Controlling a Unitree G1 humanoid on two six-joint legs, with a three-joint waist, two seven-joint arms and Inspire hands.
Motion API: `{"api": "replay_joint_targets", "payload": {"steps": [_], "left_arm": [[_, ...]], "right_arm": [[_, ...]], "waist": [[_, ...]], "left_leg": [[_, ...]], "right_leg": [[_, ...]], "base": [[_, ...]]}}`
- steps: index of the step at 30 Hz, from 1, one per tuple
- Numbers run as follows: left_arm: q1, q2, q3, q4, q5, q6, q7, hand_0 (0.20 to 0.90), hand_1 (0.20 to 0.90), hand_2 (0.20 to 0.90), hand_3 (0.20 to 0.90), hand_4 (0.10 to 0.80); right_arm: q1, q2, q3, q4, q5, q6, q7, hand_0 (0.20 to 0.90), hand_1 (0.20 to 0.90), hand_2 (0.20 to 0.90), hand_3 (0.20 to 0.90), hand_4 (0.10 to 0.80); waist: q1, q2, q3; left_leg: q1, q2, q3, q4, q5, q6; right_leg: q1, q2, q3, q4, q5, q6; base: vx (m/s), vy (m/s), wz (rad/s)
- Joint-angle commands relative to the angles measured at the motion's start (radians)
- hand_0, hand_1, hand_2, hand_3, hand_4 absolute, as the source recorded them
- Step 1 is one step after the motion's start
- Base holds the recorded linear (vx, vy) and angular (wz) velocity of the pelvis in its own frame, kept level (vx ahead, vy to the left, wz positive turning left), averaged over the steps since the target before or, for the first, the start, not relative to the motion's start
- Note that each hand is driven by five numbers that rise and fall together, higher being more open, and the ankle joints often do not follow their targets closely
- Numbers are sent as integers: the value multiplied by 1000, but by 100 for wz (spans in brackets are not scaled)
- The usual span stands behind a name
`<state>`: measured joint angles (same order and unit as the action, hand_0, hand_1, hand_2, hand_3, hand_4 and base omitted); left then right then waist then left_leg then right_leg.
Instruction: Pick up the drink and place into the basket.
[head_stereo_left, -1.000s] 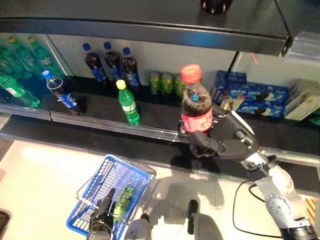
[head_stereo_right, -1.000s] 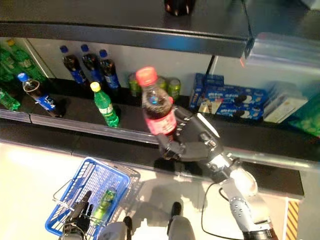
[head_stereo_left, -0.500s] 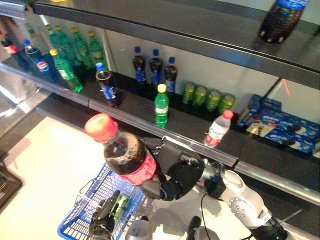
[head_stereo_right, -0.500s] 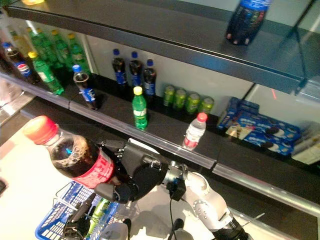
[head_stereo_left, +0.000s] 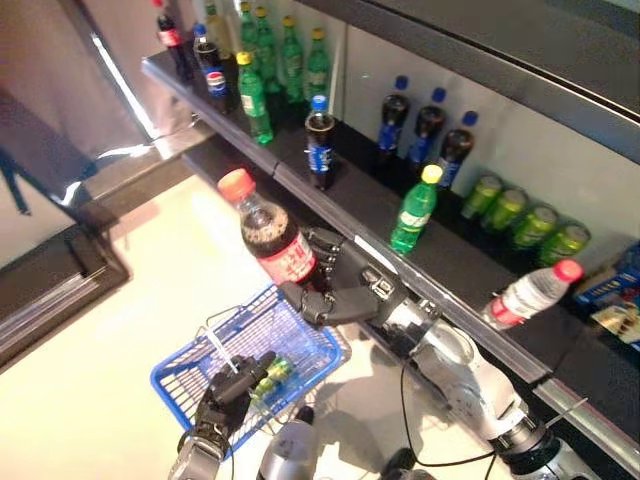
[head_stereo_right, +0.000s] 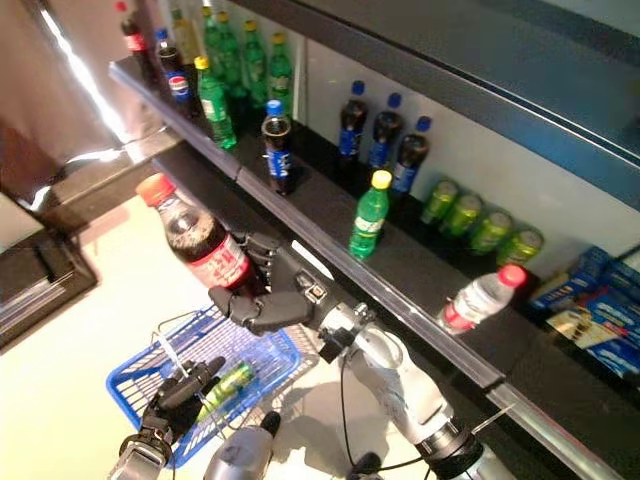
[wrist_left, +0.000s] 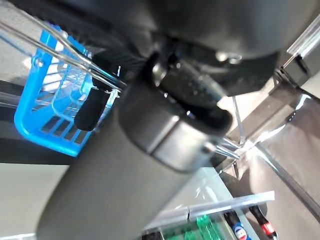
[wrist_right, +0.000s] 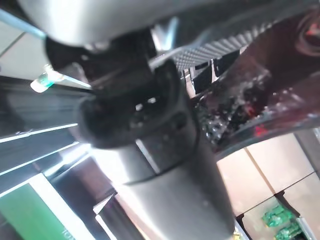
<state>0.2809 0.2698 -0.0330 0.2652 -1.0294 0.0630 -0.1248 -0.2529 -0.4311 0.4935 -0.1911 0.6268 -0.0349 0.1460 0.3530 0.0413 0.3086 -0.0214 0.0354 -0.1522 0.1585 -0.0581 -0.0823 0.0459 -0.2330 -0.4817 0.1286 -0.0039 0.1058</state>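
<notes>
Silver-grey arm ends in dark robot hand.

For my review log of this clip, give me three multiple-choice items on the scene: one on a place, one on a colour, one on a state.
1. Where is the cola bottle?
A. in the right hand, above the basket
B. on the shelf
C. on the floor

2. What colour is the basket?
A. red
B. blue
C. white

3. What is the left hand doing?
A. hanging open
B. gripping the basket's handle
C. holding a can

Key: 1 A, the right hand is wrapped round it; 2 B, blue mesh; 3 B, fingers curled on the wire handle.
</notes>
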Motion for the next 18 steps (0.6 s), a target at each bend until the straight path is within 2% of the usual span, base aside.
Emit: {"api": "replay_joint_targets", "payload": {"steps": [1, 7, 18], "left_arm": [[-16, 104, -22, -327, 3, -66, -225, 300, 300, 300, 200, 100], [-7, 129, -16, -436, -68, -35, -261, 300, 300, 300, 200, 100], [-56, 113, -43, -615, -162, 22, -400, 300, 300, 300, 200, 100]], "right_arm": [[-165, 97, 20, -118, 36, -211, -33, 300, 300, 300, 200, 100], [-148, 88, 50, -37, -20, -221, -141, 300, 300, 300, 200, 100], [-127, 147, 98, 111, -103, -249, -245, 300, 300, 300, 200, 100]], "waist": [[2, -6, -81], [35, -7, -70], [74, -8, -51]], "left_leg": [[-68, -43, 7, 80, 45, 3], [-78, -52, -14, 90, 50, 3], [-102, -72, -58, 108, 55, 7]], "right_leg": [[100, 39, 53, 14, -74, -24], [111, 34, 27, 12, -67, -16], [123, 22, -9, 15, -62, -6]], "base": [[18, 16, 28], [26, 14, 14], [17, -15, 16]]}}
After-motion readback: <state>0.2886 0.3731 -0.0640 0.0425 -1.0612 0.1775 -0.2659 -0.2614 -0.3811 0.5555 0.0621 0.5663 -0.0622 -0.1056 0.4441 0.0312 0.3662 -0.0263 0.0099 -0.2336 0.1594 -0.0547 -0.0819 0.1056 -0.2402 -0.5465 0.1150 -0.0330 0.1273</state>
